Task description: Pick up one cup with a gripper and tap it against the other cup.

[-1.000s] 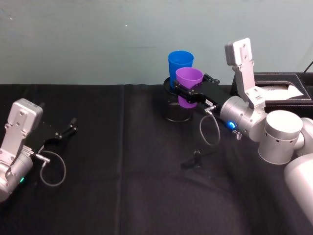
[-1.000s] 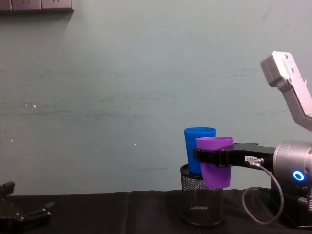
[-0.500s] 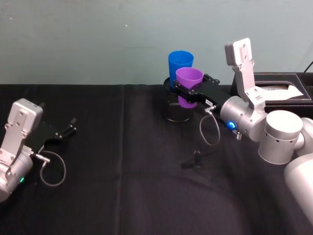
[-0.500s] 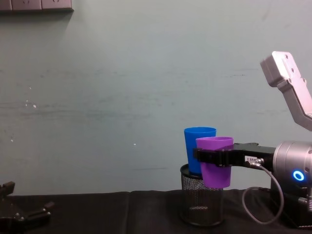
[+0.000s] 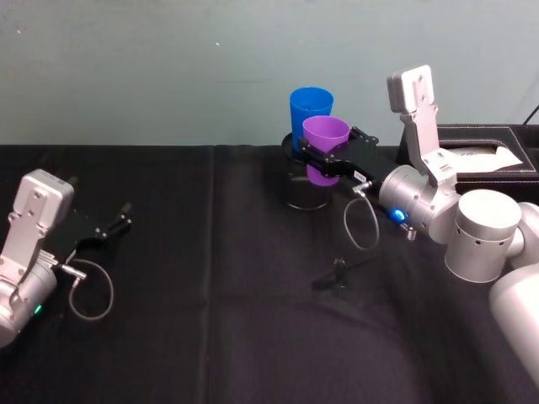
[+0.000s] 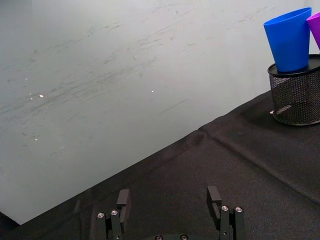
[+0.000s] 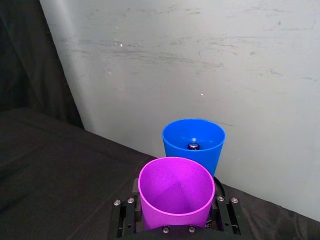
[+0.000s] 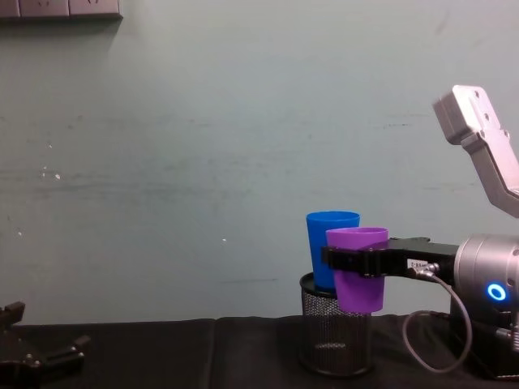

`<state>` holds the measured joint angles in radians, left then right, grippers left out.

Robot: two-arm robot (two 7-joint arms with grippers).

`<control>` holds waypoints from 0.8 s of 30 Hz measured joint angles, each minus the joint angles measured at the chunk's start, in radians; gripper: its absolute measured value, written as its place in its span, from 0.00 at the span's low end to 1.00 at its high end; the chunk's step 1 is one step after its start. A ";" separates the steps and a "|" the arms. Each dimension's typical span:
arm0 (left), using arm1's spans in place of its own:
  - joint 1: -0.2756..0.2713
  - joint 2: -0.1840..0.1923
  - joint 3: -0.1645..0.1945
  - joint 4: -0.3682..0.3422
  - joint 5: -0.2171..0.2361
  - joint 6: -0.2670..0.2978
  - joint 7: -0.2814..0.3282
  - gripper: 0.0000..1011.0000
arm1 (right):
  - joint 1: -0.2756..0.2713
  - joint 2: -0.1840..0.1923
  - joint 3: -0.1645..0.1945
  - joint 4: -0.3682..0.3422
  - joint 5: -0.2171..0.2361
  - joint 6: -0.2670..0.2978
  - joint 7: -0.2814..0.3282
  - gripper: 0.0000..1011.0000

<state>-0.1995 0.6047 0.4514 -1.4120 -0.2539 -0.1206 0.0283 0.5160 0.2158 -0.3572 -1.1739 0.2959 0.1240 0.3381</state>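
Note:
The purple cup [image 5: 324, 148] is held upright in the air, my right gripper [image 5: 324, 162] shut around its middle. It sits right in front of the blue cup [image 5: 311, 109], which stands on the black mesh pen holder [image 5: 303, 189]. From the chest, the purple cup [image 8: 358, 279] overlaps the blue cup [image 8: 331, 247] and my right gripper [image 8: 354, 262] grips it; whether the cups touch I cannot tell. The right wrist view looks into the purple cup [image 7: 176, 199] with the blue cup [image 7: 193, 144] just behind. My left gripper [image 5: 118, 224] rests open at the table's left, also my left gripper [image 6: 170, 207].
A black cloth covers the table [image 5: 210, 320]. A small dark object [image 5: 337, 272] lies on it below the right arm. A black box [image 5: 488, 156] with white paper stands at the back right. The pale wall [image 8: 203, 162] runs close behind the cups.

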 joint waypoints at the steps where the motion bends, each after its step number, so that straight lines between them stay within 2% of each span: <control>1: 0.000 0.000 0.000 0.000 0.000 0.000 0.000 0.99 | 0.000 0.000 0.000 0.000 0.000 0.000 0.000 0.72; 24: 0.000 0.000 0.000 0.000 0.000 0.000 0.000 0.99 | 0.000 0.000 0.000 0.000 0.000 0.000 0.000 0.72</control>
<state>-0.1995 0.6047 0.4514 -1.4120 -0.2538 -0.1205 0.0282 0.5161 0.2158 -0.3571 -1.1738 0.2959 0.1240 0.3381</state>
